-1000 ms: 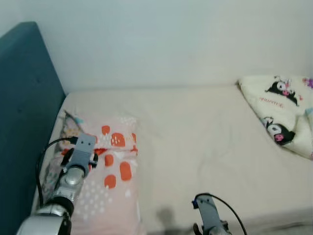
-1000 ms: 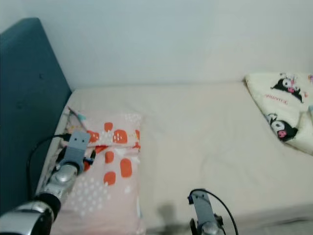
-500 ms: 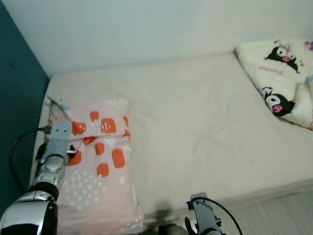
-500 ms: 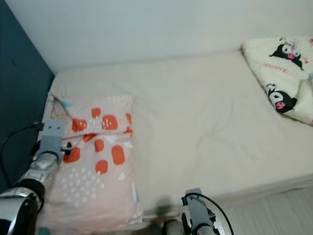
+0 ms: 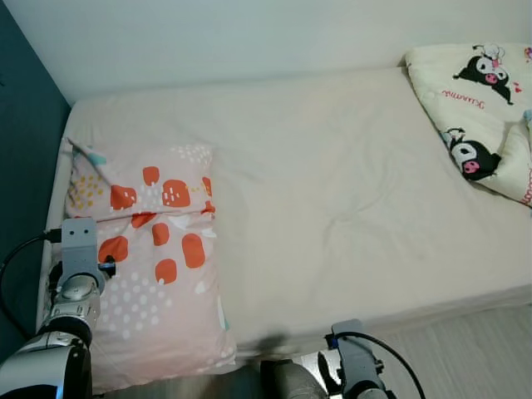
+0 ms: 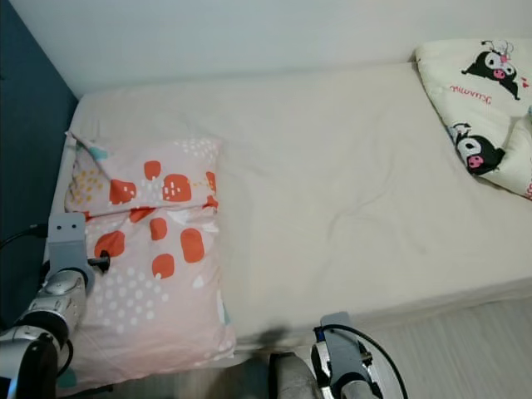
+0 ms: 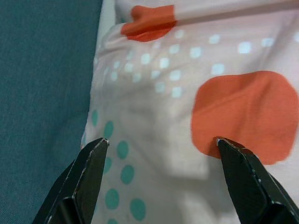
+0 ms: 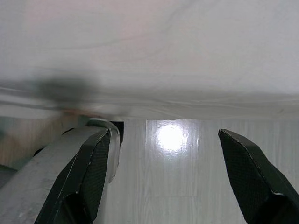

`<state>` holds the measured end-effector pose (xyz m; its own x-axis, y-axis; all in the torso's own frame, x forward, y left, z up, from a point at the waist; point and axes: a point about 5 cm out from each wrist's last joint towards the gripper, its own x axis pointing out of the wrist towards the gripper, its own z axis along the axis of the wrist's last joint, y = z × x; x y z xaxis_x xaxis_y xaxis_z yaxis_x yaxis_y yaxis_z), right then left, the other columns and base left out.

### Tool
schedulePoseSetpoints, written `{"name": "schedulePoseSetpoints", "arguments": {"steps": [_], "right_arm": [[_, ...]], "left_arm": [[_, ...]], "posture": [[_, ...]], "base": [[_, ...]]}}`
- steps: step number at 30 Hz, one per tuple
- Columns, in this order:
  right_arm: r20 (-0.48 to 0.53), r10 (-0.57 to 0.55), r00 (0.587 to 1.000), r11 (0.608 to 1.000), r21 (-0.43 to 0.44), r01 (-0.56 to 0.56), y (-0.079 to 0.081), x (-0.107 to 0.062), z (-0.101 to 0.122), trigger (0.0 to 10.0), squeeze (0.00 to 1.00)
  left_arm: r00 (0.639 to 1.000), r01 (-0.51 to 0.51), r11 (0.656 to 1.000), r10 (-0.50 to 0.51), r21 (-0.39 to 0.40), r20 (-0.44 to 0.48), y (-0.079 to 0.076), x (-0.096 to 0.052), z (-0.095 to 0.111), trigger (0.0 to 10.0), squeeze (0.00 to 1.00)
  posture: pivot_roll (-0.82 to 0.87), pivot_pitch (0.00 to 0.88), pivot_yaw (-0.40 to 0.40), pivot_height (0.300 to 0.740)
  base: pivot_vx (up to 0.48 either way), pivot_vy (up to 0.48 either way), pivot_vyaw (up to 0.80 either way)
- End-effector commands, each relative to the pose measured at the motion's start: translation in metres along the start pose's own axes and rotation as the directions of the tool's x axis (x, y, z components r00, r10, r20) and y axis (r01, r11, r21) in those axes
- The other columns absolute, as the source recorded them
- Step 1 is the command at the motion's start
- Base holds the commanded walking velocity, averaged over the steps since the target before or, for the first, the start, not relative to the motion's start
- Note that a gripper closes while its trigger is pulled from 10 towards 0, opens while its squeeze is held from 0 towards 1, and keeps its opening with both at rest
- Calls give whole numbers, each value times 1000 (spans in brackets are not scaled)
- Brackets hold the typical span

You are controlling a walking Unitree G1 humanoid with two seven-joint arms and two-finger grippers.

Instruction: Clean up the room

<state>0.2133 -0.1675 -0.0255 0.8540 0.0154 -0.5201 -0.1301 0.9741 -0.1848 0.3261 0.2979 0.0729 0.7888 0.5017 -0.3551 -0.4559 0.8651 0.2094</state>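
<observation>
A pink pillow [image 5: 154, 258] with orange patches and white dots lies at the head end of the bed, beside the teal headboard [image 5: 21, 158]. My left arm [image 5: 76, 278] reaches over the pillow's near left edge. In the left wrist view my left gripper [image 7: 160, 140] is open just above the pillow [image 7: 187, 93], with an orange patch by one fingertip [image 7: 233, 154]. My right gripper [image 8: 163, 133] is open and holds nothing, low by the mattress's near edge [image 8: 154, 100] over the pale floor [image 8: 173, 177].
The cream mattress [image 5: 349, 183] spans the middle, against a white wall. A crumpled cream blanket [image 5: 482, 108] printed with black cartoon figures lies at the far right. Light wood floor [image 5: 474, 349] runs along the bed's near side.
The camera has tilted down, so the near bed edge and floor now show. My left gripper has drawn back along the pillow toward its near left edge. The right arm stays low.
</observation>
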Motion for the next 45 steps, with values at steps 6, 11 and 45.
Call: {"name": "schedulePoseSetpoints", "arguments": {"steps": [6, 11, 45], "right_arm": [[-12, 29, 999, 999, 27, -29, 7, -9, -3, 10000, 0], [5, 37, 999, 999, 33, -37, 8, -14, 1, 10000, 0], [115, 39, 993, 992, 112, -52, 6, -34, 27, 10000, 0]], "left_arm": [[999, -32, 998, 32, -51, -2, 4, 0, -1, 10000, 0], [1000, -14, 992, 15, -127, 11, 5, 2, 7, 10000, 0], [955, 245, 966, -226, -82, 194, -38, 0, 74, 0, 0]], "posture": [[-328, 374, 8, 645], [-339, 387, 10, 620], [-349, 435, 33, 605]], "base": [[0, 0, 0], [0, 0, 0], [0, 0, 0]]}}
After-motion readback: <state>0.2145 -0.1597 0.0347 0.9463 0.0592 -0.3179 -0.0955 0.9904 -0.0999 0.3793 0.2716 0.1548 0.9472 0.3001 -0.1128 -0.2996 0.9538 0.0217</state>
